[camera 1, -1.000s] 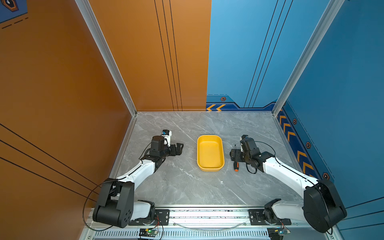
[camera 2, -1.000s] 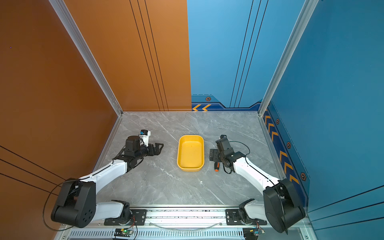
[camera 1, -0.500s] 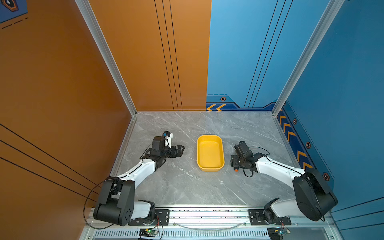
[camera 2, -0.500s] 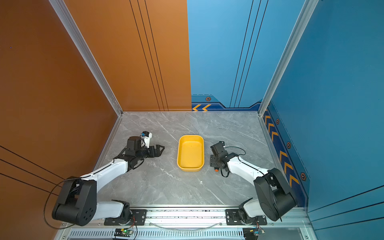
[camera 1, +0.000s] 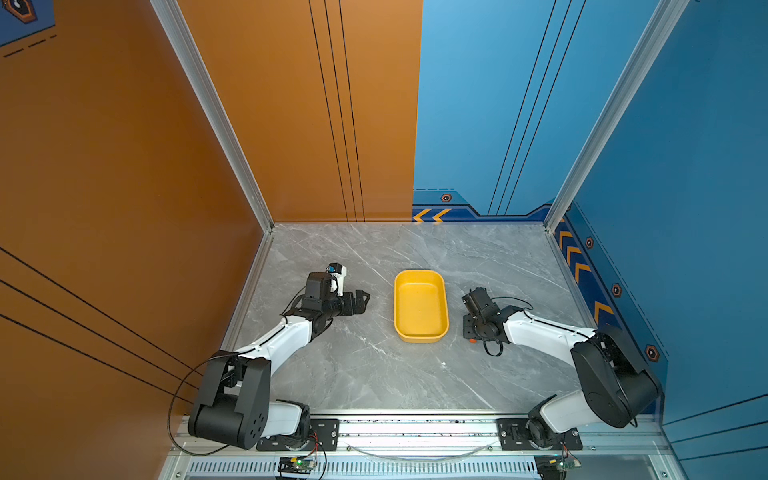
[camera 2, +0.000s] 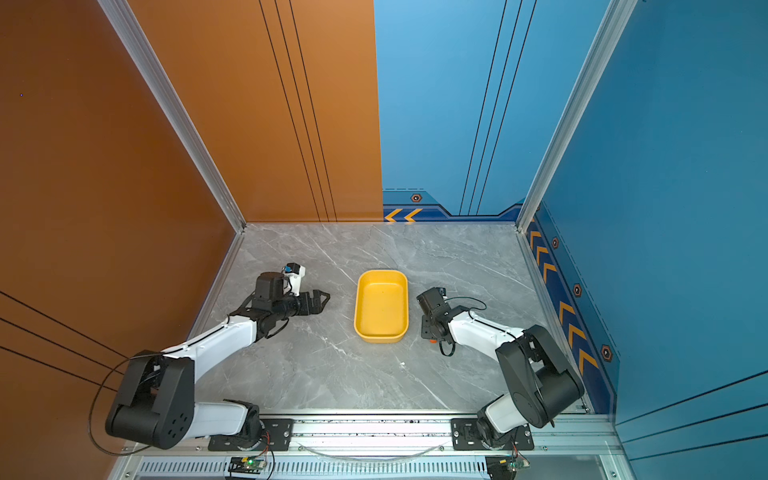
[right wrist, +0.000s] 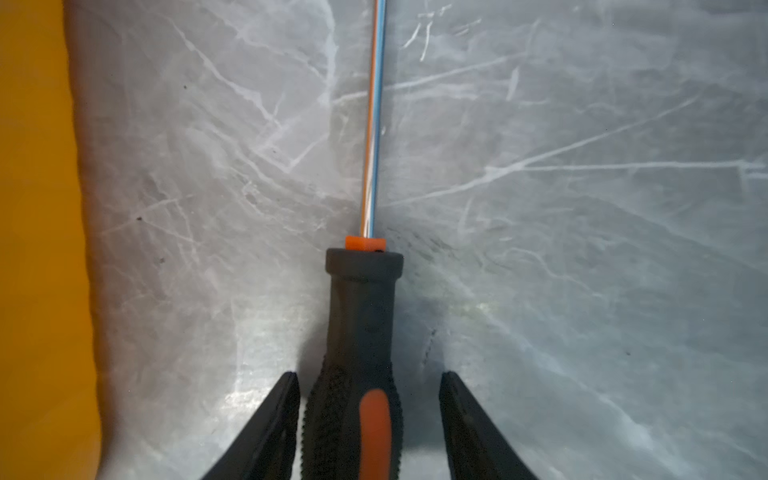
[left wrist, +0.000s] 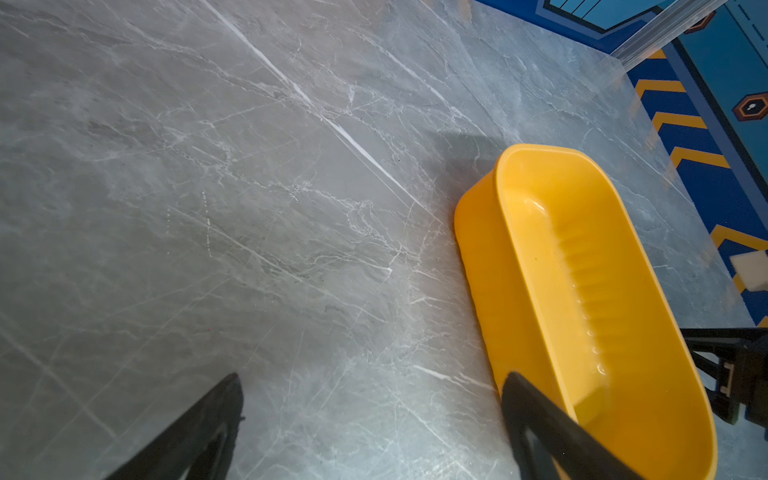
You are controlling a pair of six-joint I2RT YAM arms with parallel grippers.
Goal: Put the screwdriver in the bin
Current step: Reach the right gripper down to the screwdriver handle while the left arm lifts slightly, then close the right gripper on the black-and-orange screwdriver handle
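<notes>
Right claw [right wrist: 369, 374] sits low on the worktop [right wrist: 582, 249], with one finger on each side of the screwdriver [right wrist: 359, 316] handle. Its fingers are spread just a bit wider than the handle. One finger is almost touching it and the other has a small gap, so nothing is pinched yet.

Going outward, the screwdriver lies flat on the worktop with its thin shaft pointing away from the claw. It lies beside the bin [right wrist: 37, 208], along the bin's long side, close but not touching. In a top view only the orange end of the screwdriver [camera 1: 472, 340] peeks out from under the right arm. I can see nothing inside the bin.

Left claw [left wrist: 372, 376] is on the other side of the bin, near it. Its fingers are spread wide with nothing between them.

I think the step in hand is the grab, and it is not done. The next move should be to squeeze the fingers onto the handle until it is held tight. Then the arm has to lift it higher than the bin's low wall, carry it sideways over the bin and let go. That trip looks short. The screwdriver is long, so it should stay lined up with the bin's long side to fit. The bin looks light, so a bump could push it away
</notes>
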